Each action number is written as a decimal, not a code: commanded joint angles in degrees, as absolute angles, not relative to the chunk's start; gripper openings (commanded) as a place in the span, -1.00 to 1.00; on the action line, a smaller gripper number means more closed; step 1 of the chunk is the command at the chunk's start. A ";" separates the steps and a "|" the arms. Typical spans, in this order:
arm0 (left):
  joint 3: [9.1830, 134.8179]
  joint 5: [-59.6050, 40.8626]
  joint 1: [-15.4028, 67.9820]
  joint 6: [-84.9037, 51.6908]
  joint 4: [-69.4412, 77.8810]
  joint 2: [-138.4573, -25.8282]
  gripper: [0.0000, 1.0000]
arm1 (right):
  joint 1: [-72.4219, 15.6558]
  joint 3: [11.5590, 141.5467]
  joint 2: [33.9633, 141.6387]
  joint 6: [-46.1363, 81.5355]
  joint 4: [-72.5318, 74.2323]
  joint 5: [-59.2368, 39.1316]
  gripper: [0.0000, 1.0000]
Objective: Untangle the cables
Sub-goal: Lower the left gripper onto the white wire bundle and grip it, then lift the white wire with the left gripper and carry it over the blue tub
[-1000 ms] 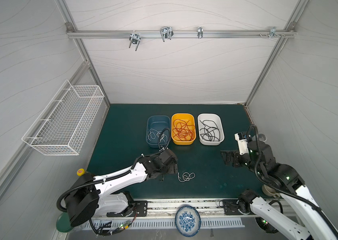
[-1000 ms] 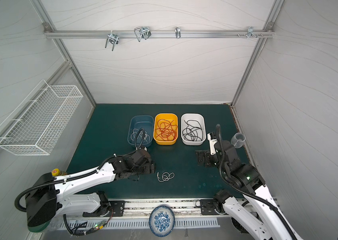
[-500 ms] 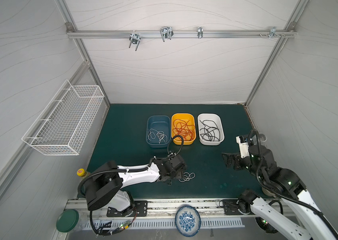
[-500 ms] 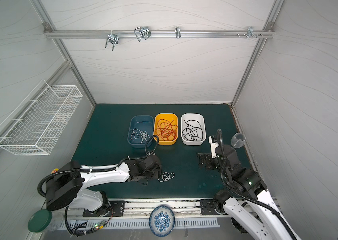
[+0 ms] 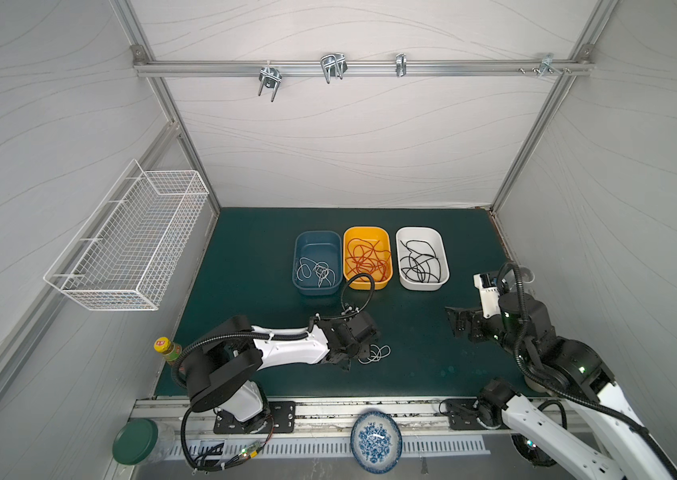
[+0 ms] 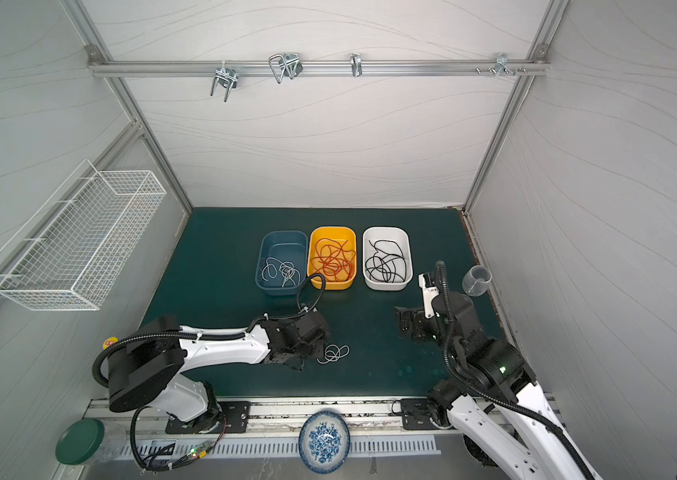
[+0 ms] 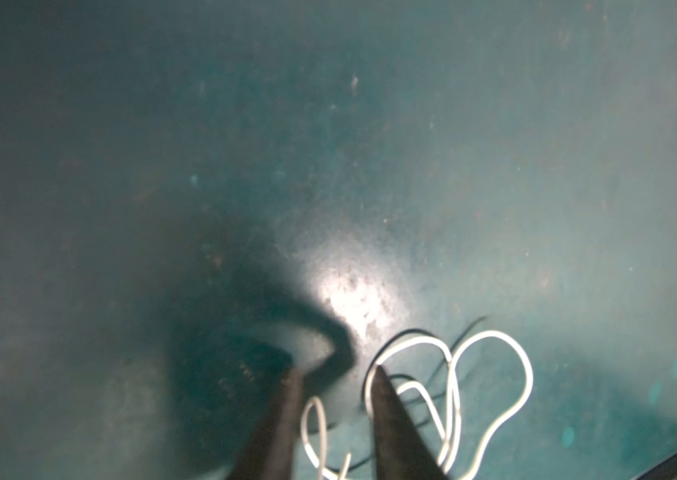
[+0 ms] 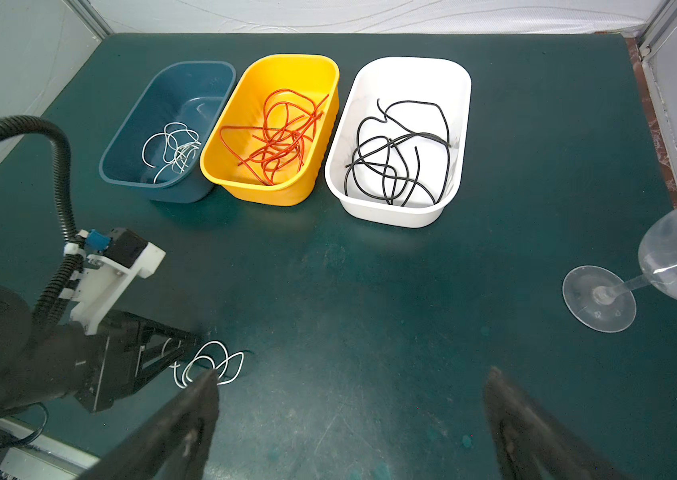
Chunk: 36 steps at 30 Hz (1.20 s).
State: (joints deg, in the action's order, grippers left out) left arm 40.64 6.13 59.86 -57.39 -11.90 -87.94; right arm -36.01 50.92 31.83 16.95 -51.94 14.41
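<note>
White cable (image 7: 490, 333) between fingers (image 7: 395, 424) (left wrist)

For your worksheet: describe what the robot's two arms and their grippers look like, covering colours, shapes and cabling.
The left arm and right arm share white moulded shells and black cylindrical joints. A black corrugated hose runs along each. The left gripper and right gripper are black, with dark tapering fingers. Small green lights glow on the right arm.
</note>
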 commanded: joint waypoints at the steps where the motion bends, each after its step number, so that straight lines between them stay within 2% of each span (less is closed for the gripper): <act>1: 42.27 6.52 60.39 -57.27 -12.90 -89.40 -0.56 | -36.32 50.36 30.89 16.31 -51.60 15.19 0.98; 10: 43.57 8.84 60.38 -56.16 -16.59 -88.42 -1.00 | -36.38 50.20 30.50 16.09 -51.46 15.24 0.98; 30: 53.44 20.96 60.05 -47.54 -32.58 -69.42 -1.00 | -36.47 49.75 30.23 15.92 -50.83 14.48 0.98; 36: 58.38 20.73 54.12 -42.28 -36.96 -65.96 -1.00 | -36.47 49.66 30.21 15.86 -50.80 14.37 0.98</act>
State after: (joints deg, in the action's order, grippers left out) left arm 55.20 18.72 57.10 -45.89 -33.98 -67.57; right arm -36.05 50.22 30.83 16.84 -51.48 14.39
